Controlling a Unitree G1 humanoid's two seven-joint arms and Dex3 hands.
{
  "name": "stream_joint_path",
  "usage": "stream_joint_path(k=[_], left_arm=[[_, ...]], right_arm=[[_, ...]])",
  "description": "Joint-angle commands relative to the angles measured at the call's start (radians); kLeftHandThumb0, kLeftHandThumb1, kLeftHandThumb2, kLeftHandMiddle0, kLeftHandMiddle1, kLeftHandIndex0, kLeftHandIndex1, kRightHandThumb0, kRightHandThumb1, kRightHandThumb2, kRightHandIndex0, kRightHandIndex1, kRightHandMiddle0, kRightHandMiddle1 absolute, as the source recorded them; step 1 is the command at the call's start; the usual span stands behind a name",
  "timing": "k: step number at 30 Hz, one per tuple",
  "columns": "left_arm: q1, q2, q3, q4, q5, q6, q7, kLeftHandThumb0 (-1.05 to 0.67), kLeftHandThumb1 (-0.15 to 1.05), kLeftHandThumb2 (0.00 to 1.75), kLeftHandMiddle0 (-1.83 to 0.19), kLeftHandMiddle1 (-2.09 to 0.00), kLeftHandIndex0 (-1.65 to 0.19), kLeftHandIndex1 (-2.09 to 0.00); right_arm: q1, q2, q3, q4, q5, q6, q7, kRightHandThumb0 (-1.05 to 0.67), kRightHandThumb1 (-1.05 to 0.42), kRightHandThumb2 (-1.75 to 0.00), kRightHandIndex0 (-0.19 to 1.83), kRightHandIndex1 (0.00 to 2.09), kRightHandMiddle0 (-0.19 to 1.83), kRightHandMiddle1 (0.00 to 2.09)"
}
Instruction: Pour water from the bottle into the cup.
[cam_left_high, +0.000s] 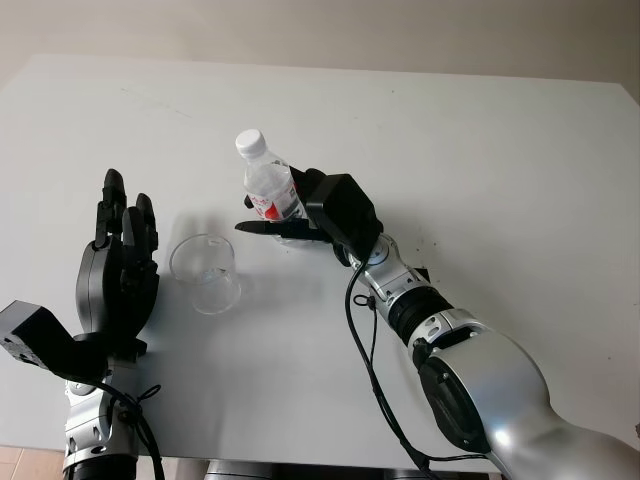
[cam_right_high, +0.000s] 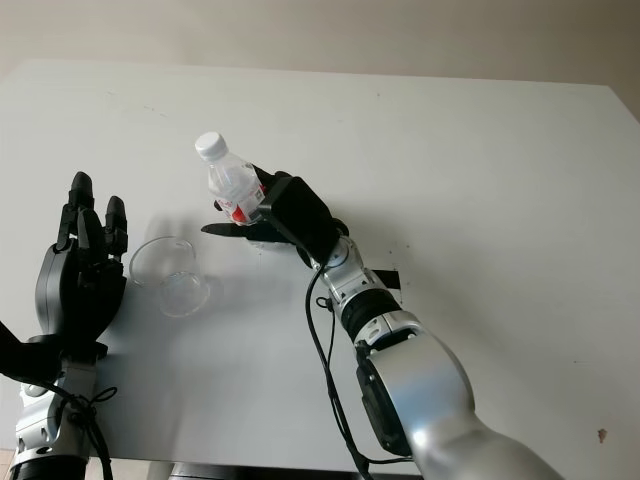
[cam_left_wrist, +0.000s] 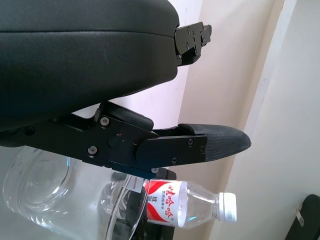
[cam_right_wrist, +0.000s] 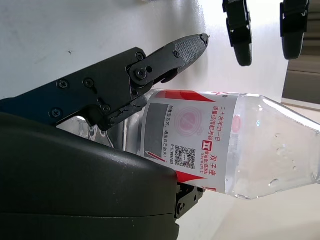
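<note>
Head views, bottle: we see the bottle (cam_left_high: 268, 183) near the middle of the white desk (cam_left_high: 480, 150), clear plastic with a red label and its white cap (cam_left_high: 249, 142) still on.
Head views, right hand: our right hand (cam_left_high: 300, 215) is wrapped around the bottle's lower half, at the label band.
Head views, cup: the clear cup (cam_left_high: 205, 272) stands upright, mouth up, just beside the bottle and between the two hands.
Head views, left hand: our left hand (cam_left_high: 118, 268) is open, just beside the cup and not touching it.
Head views, axis: we read the bottle's long axis as close to upright, cap uppermost, leaning slightly toward the cup.
Left wrist view: we see the cup (cam_left_wrist: 37, 182) near the left hand's fingers (cam_left_wrist: 210, 142), with the bottle (cam_left_wrist: 190, 202) beyond it.
Right wrist view, grip: the right hand's fingers (cam_right_wrist: 170, 57) and palm close on the labelled section of the bottle (cam_right_wrist: 225, 145).
Right wrist view, contents: we see droplets inside the clear wall, but we cannot tell the water level.
Handling judgement: we expect a light, thin-walled bottle that dents under a hard squeeze and slips where smooth, so the label band suits the grip.
Cup judgement: we judge the cup light and easily tipped.
Step judgement: with the cap on, no water can pour yet.
</note>
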Motion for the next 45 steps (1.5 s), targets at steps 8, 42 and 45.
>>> stream_joint_path(k=[8, 42, 45], left_arm=[[0.008, 0.000, 0.000, 0.022, -0.004, 0.018, -0.003, -0.73, 1.05, 0.45, 0.15, -0.05, 0.17, -0.05], [-0.026, -0.015, -0.004, 0.052, -0.003, 0.002, -0.005, -0.73, 1.05, 0.46, 0.15, -0.05, 0.17, -0.05], [-0.030, -0.016, -0.004, 0.059, -0.005, 0.003, -0.005, -0.73, 1.05, 0.46, 0.15, -0.05, 0.17, -0.05]], right_arm=[[-0.029, -0.014, -0.029, -0.008, 0.024, -0.040, -0.043, -0.20, -1.05, -0.27, 1.07, 2.09, 1.07, 2.09], [-0.223, -0.233, 0.414, -0.028, -0.524, -0.218, -0.500, -0.15, -1.00, -0.20, 0.95, 2.09, 0.62, 2.09], [-0.226, -0.222, 0.422, -0.024, -0.526, -0.224, -0.502, -0.16, -0.98, -0.24, 1.00, 2.09, 0.67, 2.09]])
